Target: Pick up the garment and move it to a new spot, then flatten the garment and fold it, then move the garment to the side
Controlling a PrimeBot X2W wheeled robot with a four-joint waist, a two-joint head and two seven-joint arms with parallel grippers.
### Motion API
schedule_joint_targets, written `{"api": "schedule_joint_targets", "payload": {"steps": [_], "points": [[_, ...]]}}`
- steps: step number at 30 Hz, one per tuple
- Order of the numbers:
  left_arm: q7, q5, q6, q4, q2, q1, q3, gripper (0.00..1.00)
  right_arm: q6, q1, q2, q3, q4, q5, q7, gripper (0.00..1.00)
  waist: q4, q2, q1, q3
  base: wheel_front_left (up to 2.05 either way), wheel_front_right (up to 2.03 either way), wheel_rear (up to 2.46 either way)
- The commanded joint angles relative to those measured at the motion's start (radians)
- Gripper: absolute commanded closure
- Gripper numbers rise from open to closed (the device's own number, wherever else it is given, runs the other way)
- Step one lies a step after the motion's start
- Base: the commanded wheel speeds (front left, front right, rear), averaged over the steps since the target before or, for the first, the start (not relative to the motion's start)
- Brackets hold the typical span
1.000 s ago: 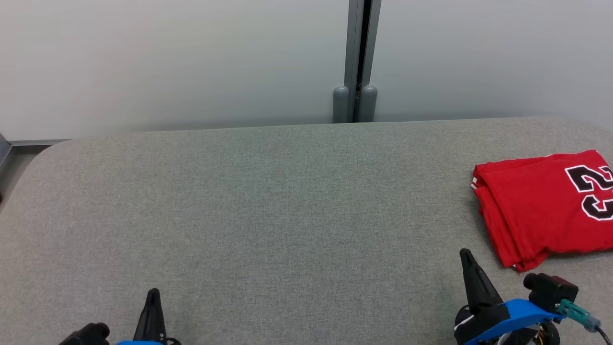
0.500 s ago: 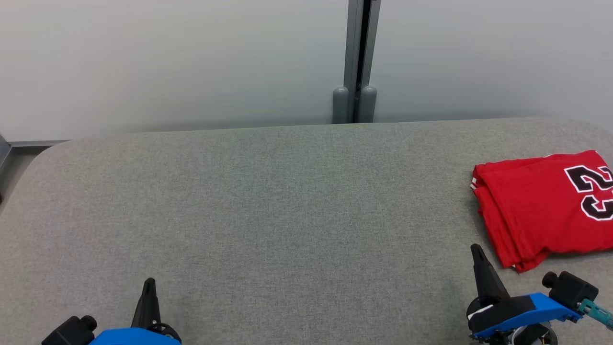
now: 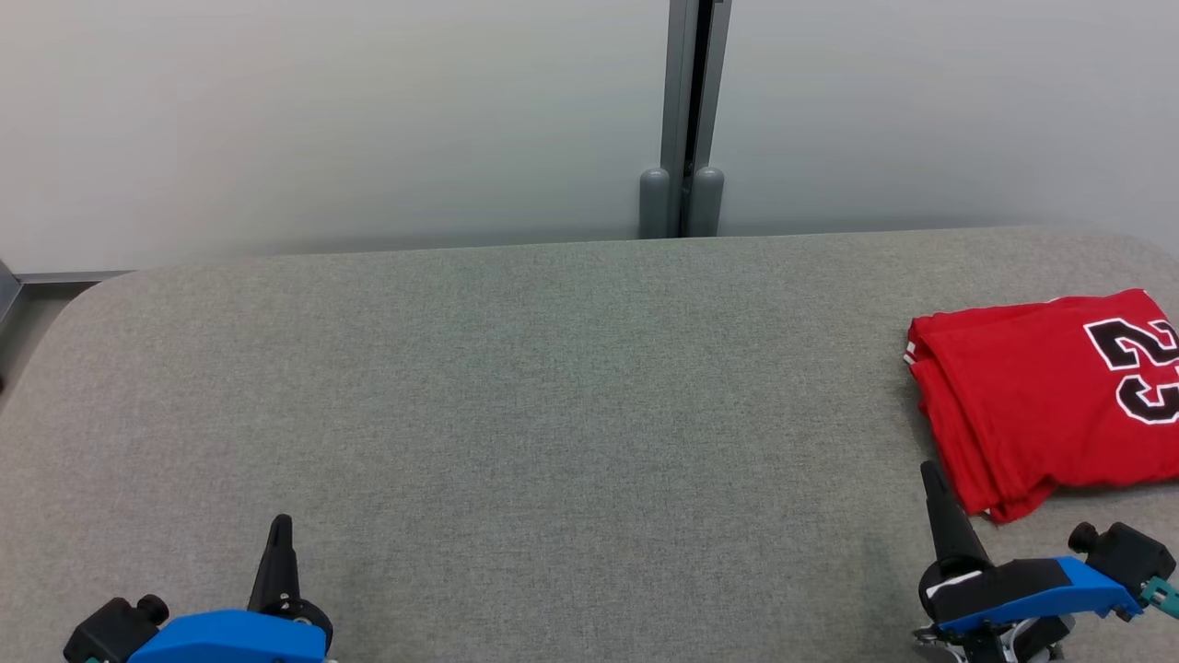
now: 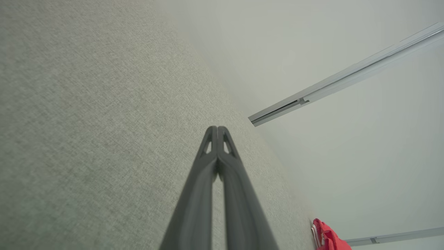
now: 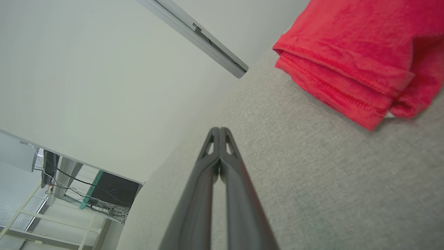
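The right gripper (image 3: 932,477) is held low at the near right of the grey padded table (image 3: 553,387). Its two dark fingers are pressed together tip to tip. The left gripper (image 3: 279,532) is held the same way at the near left.

The red garment (image 3: 1032,405) is laid folded at the right side of the table with its printed number uppermost, and it is partly cut off by the edge of the head view. The fold and the move to the side are judged to be done, so little seems left beyond drawing the arms clear.

The main risk is judged to lie with the right arm. The garment's near corner is just beside that fingertip, though apart from it. In the right wrist view the stacked hems at that corner are seen loose and slightly lifted. If the arm is swung outward or raised past that corner, a hem could be caught and the layers dragged open. How close the garment lies to the table's right edge cannot be told, so a nudge might also slide it off.

Nothing is pinched by either gripper, and no gap is left between either pair of fingers. The garment is touched by neither. The tips do not rest on the table.
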Motion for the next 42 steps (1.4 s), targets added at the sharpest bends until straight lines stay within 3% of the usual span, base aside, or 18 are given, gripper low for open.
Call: {"api": "schedule_joint_targets", "payload": {"steps": [1, 42], "points": [[0.008, -0.021, -0.010, -0.013, -0.001, -0.030, 0.011, 1.00, 0.000, -0.014, -0.002, -0.007, -0.017, 0.030, 0.006, 1.00, 0.000, 0.0000, -0.0001, 0.000, 0.00, 0.00, 0.00], [0.113, -0.340, -0.063, -0.022, -0.039, -0.092, 0.105, 1.00, 0.000, -0.016, -0.003, -0.069, -0.075, 0.429, 0.114, 1.00, -0.002, 0.0000, -0.0001, -0.006, 0.00, 0.00, 0.00]]}}
